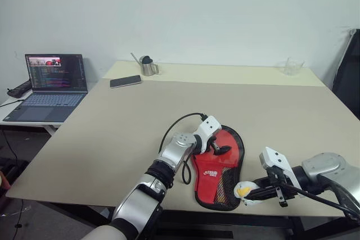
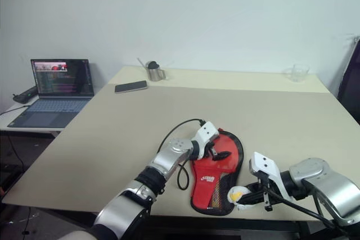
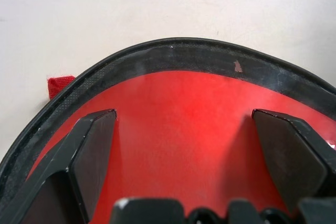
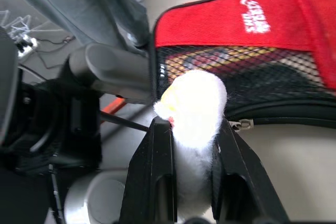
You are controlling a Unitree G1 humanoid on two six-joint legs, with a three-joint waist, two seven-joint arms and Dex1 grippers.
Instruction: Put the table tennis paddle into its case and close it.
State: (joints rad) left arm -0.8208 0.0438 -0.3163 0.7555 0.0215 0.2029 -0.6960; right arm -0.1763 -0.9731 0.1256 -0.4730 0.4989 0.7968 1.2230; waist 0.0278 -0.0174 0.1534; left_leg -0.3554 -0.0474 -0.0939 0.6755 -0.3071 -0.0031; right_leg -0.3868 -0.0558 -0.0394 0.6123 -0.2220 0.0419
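**Beige worktop and its load**

A wide, matte beige worktop (image 1: 112, 139) carries a few things. Near its front edge lies the red, black-trimmed, paddle-shaped fabric case (image 1: 220, 168), flat, with a black mesh pocket at its near end. At the far side, well apart from the case, rest a flat dark smartphone (image 1: 125, 81) and, just beside it, a small steel pitcher (image 1: 148, 67). A clear glass cup (image 1: 293, 66) stands towards the far right corner.

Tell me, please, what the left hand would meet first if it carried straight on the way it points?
Most likely the case's red face: the open left hand angles down over it.
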